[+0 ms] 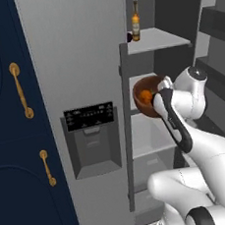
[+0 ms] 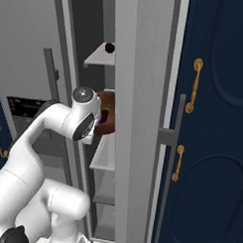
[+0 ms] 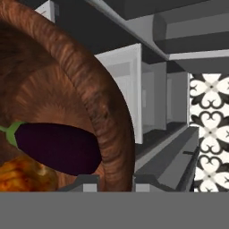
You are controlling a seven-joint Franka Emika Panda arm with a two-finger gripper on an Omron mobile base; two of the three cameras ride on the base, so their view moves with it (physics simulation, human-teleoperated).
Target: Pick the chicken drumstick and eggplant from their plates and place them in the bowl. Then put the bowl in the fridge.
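The gripper point(image 3: 115, 181) is clamped on the rim of the bowl point(image 1: 143, 96), inside the open fridge point(image 1: 79, 64). The eggplant point(image 3: 56, 147) and chicken drumstick point(image 3: 24, 176) lie in the bowl.

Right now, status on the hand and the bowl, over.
Hand shut on bowl rim. Eggplant and chicken drumstick inside. Bowl at open fridge, level with middle shelf. Bottle on shelf above.

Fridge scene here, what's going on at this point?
The white arm's gripper is shut on the rim of the wooden bowl, holding it up inside the open fridge at its middle shelves. The eggplant and chicken drumstick already lie in the bowl. The bowl is not yet set down on a shelf. A bottle stands on the shelf above.
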